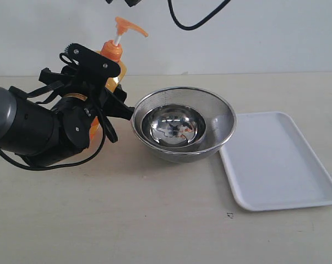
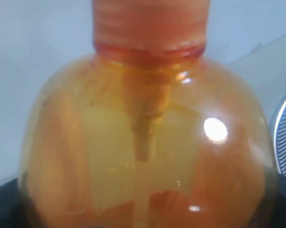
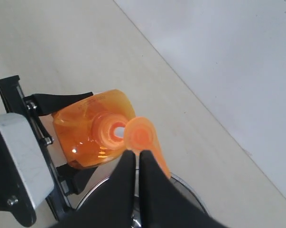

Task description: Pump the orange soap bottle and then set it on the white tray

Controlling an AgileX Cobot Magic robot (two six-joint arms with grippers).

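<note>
I have the left fingers (image 3: 62, 100) pinching the orange soap bottle (image 1: 112, 52) across its body, one black finger on each flat side. The bottle is tilted between them, its top leaning toward the bowls. Its pump head (image 1: 130, 26) rises above the fingers on a white stem, and the spout points away from my left arm, toward the bowls.

From the left wrist view the bottle is translucent orange plastic. It has a smooth rounded shoulder, a ribbed collar above that, and a pale dip tube running down through the liquid inside.

My right fingers (image 3: 157, 190) come in from above, pressed almost together with only a thin slit between them. Their tips sit at the edge of the round orange pad on the pump head. I cannot tell whether they are pressing on it.

Just beyond the left fingers, on the spout side, is a round wire-mesh strainer (image 1: 221, 118), fine-woven with a bright metal rim. A smaller polished steel bowl (image 1: 174, 126) nests inside it.

The white tray (image 1: 276, 159) lies past the strainer, well apart from the left fingers. It is flat, glossy and rectangular, with rounded corners and a low rim, and one edge is tucked just under the strainer's rim. Everything rests on a pale, matte table (image 1: 154, 220).
</note>
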